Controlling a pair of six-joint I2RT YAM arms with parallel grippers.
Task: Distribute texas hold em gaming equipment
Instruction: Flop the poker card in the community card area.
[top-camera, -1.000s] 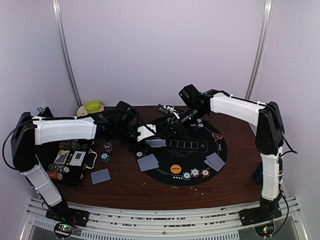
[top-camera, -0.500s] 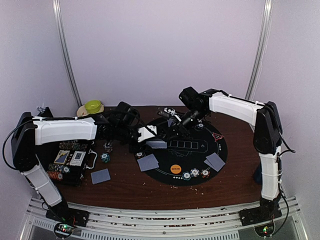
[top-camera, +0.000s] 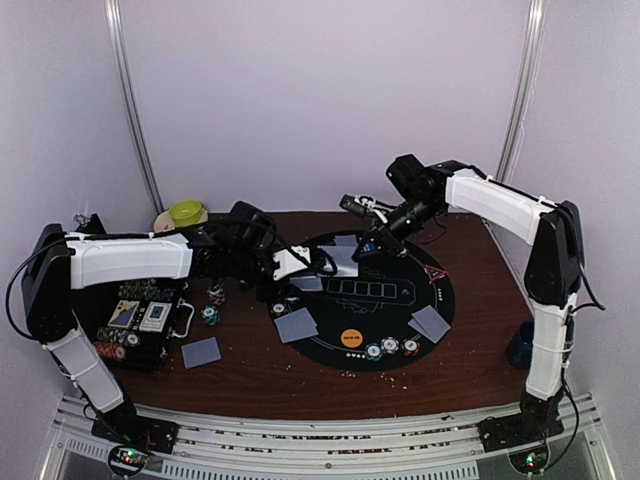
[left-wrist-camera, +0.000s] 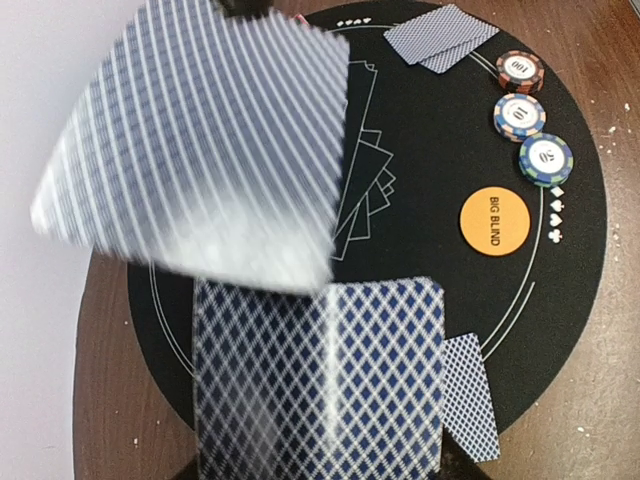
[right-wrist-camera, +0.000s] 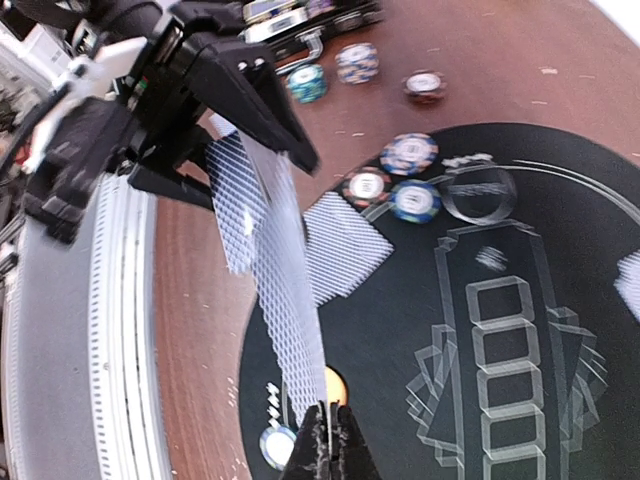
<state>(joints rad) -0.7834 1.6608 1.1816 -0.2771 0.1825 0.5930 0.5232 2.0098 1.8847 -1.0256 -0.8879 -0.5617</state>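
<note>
Right hand (right-wrist-camera: 328, 432): fingers pressed fully together, pinching the edge of one card.
Drawn card (right-wrist-camera: 285, 300): rises from the right hand's fingertips toward the left hand, patterned back showing. It is blurred in the left wrist view. Whether it touches the stack cannot be told.
Left hand (top-camera: 312, 268): just to the left of the right hand, its fingers wide apart and clamped on a card stack.
Card stack (left-wrist-camera: 320, 380): held flat in the left hand with the blue diamond backs up, above the mat.
Mat (left-wrist-camera: 575, 260): a black round mat lying on the desk (left-wrist-camera: 622, 60) under both hands.
Card pair (top-camera: 296, 324): face down on the mat's left edge, near the left hand on the side toward the arm bases.
Orange button (left-wrist-camera: 494, 219): reads BIG BLIND and lies flat on the mat, beyond the left hand's stack and nearer the arm bases than either hand.
Chip row (left-wrist-camera: 521, 114): three striped chips side by side at the mat's rim, just past the orange button.
Far card pair (top-camera: 430, 322): face down on the mat's right rim, well apart from the right hand on its base side.
Loose chips (top-camera: 210, 314): on bare desk to the left of the left hand, beside the case.
Single card (top-camera: 201, 351): face down off the mat, well left of the left hand and closer to the bases.
Chip case (top-camera: 140, 325): black and open, farthest left, under the left forearm.
</note>
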